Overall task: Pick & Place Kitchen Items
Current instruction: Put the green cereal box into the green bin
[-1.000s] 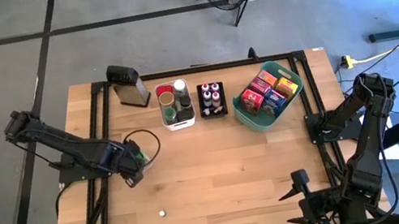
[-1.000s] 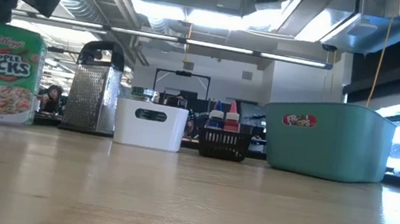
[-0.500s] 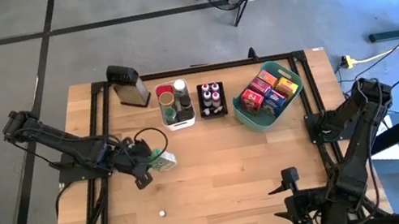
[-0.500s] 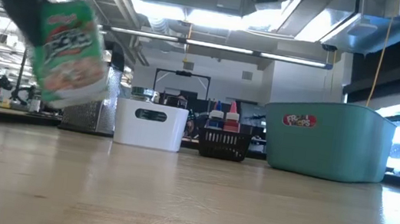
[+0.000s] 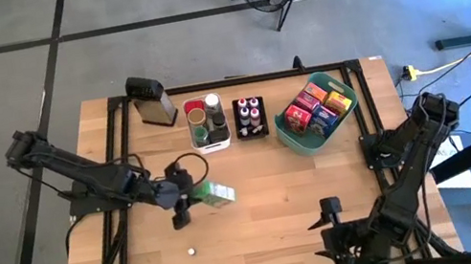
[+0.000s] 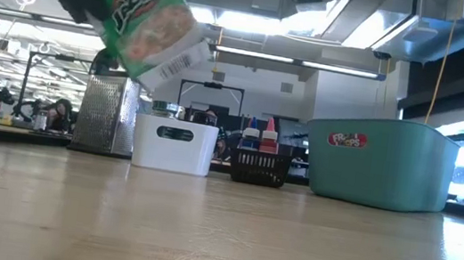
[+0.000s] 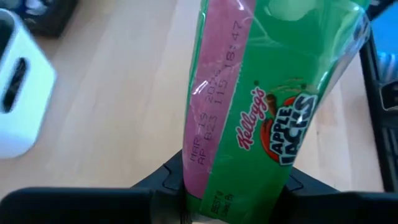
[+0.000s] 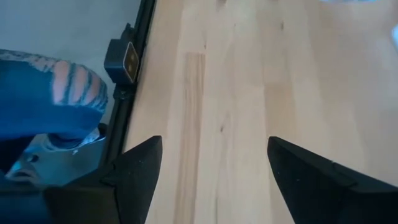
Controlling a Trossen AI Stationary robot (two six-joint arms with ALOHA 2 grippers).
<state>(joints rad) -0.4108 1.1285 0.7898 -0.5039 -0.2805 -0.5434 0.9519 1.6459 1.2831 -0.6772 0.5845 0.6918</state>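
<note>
Left jaws (image 5: 191,196) clamp green Apple Jacks box (image 5: 214,193), tilted, airborne; right jaws (image 5: 332,228) apart.

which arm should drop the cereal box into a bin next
Left. Its pincer already grips the green cereal box aloft, near the white bin. The right pincer is open and empty at the table's front edge.

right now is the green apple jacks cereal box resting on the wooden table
No, the left hand holds the green Apple Jacks cereal box tilted in the air, clear above the wooden table.

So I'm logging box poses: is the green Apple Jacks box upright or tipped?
Tipped. The Apple Jacks box hangs slanted above the table in the left gripper, its lettering running diagonally.
</note>
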